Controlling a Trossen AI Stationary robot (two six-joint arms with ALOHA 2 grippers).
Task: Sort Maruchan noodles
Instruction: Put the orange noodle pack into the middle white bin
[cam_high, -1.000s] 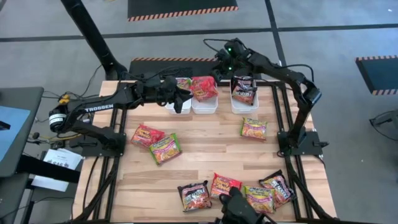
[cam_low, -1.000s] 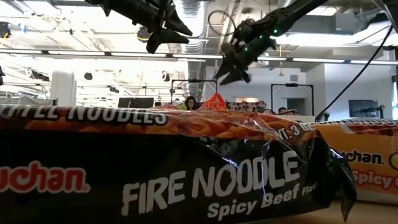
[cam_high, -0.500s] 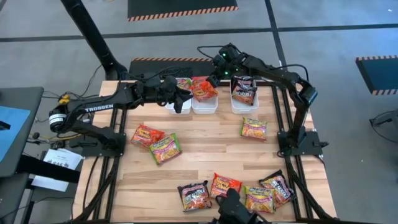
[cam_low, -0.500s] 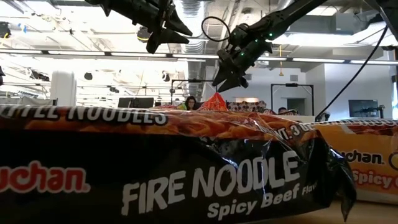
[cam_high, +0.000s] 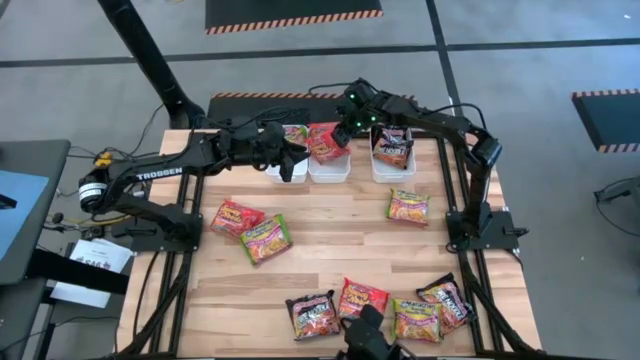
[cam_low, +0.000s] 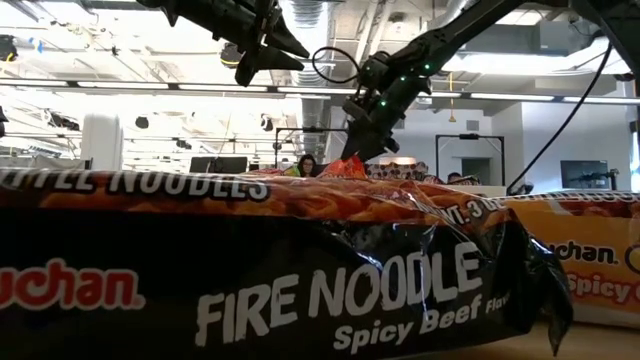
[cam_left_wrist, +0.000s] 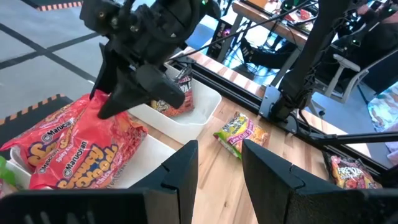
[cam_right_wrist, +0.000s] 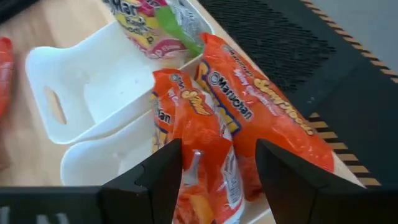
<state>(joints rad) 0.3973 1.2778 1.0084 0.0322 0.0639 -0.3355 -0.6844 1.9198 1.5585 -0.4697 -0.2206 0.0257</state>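
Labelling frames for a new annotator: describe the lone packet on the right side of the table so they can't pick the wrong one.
Start at the three white bins along the table's far edge and take the rightmost bin. Just in front of it, toward the near edge, one green-yellow packet lies flat on bare wood. It has no packet touching it, unlike the cluster at the near edge and the red-and-green pair on the left.

Three bins (cam_high: 330, 170) in row at table (cam_high: 340, 235) back (packets (cam_high: 327, 141) inside); more packets in front.
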